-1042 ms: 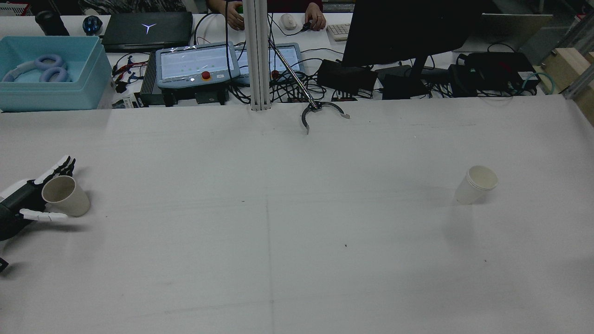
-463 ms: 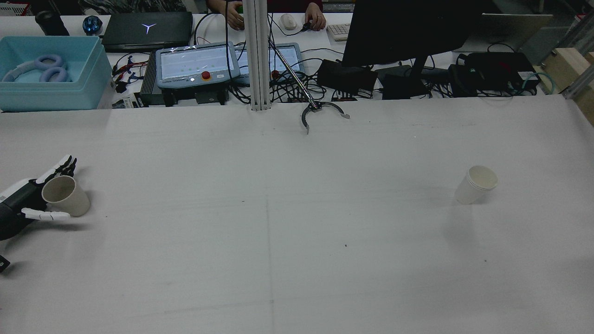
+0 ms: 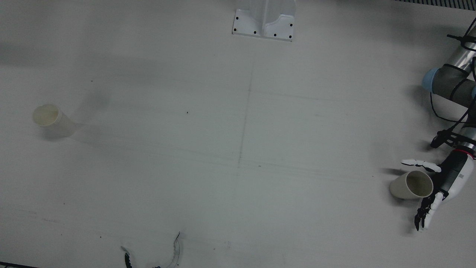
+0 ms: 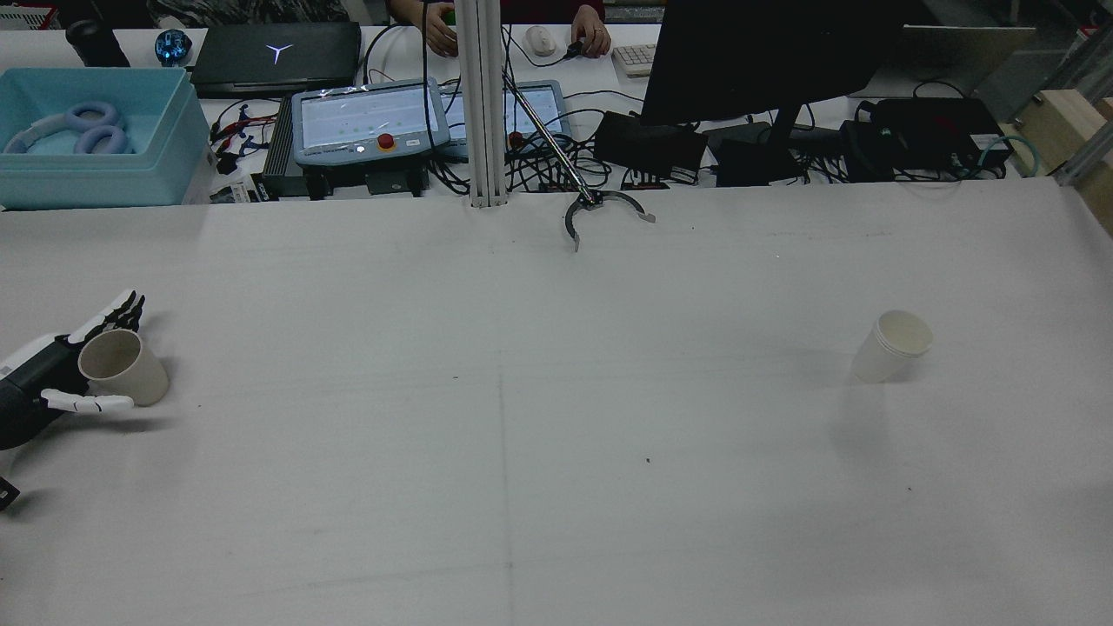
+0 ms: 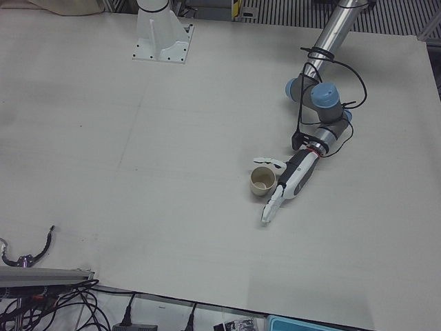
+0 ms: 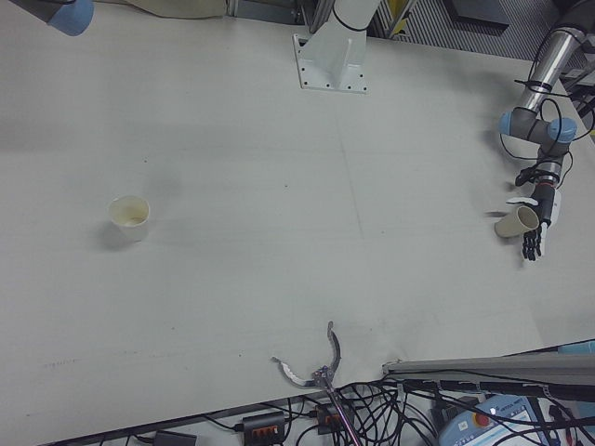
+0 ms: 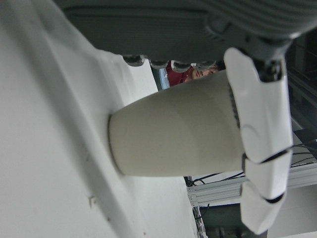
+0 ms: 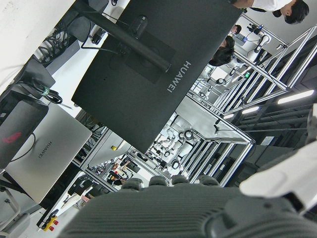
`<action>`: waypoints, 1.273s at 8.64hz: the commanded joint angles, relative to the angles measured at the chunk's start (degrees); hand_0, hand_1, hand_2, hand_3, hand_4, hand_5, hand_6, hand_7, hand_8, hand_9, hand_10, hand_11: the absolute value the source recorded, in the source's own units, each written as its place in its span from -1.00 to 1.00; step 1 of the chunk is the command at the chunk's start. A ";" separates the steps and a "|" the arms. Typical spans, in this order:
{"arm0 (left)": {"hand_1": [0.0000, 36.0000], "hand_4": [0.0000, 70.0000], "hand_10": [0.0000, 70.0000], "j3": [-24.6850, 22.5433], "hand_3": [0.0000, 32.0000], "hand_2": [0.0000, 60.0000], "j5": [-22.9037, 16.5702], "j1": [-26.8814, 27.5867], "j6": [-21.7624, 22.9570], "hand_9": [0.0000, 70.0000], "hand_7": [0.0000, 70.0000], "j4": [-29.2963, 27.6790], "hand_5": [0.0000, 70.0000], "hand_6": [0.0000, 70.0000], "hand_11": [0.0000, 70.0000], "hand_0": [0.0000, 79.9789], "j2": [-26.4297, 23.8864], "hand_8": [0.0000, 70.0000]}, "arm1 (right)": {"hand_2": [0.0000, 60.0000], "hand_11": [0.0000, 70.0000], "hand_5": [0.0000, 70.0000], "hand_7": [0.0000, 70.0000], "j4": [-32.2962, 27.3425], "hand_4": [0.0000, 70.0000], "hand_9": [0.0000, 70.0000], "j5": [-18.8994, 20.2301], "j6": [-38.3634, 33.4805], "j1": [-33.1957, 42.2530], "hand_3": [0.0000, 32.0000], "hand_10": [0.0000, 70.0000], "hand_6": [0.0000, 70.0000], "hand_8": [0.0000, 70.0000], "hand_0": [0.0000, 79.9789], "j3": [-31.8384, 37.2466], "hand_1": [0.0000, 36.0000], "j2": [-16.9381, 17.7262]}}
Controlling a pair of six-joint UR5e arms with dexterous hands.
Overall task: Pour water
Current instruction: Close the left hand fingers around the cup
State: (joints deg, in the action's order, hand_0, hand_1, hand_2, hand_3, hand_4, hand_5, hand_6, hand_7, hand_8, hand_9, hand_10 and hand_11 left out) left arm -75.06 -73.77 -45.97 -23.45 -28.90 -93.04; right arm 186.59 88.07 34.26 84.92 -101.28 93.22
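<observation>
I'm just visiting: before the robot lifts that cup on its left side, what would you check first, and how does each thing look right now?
1. Left hand around the near cup, fingers on both sides: ok.
2. Fingers fully closed on the cup: not yet.
3. Near cup upright on the table: ok.
4. Target cup upright, open, standing apart: ok.
5. Path between the two cups free of objects: ok.
6. Water in the near cup: cannot tell.

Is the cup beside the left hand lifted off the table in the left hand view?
No, the cup stands with its base on the table, between the spread fingers of the left hand.
</observation>
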 commanded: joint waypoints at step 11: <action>-0.03 -0.59 -0.62 -0.35 -1.00 -0.40 -0.15 -0.09 0.78 -0.39 0.36 0.51 0.15 -0.46 -0.41 0.21 0.22 -0.69 | -0.21 -1.00 -1.00 -1.00 0.00 -1.00 -1.00 0.00 -0.07 0.34 -1.00 -1.00 -1.00 -1.00 -0.79 -0.05 -0.51 0.12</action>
State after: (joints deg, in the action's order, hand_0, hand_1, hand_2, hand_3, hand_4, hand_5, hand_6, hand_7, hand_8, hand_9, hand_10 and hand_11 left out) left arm -75.34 -73.92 -46.05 -22.60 -28.41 -92.83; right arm 186.59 88.07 34.19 85.25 -101.34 93.40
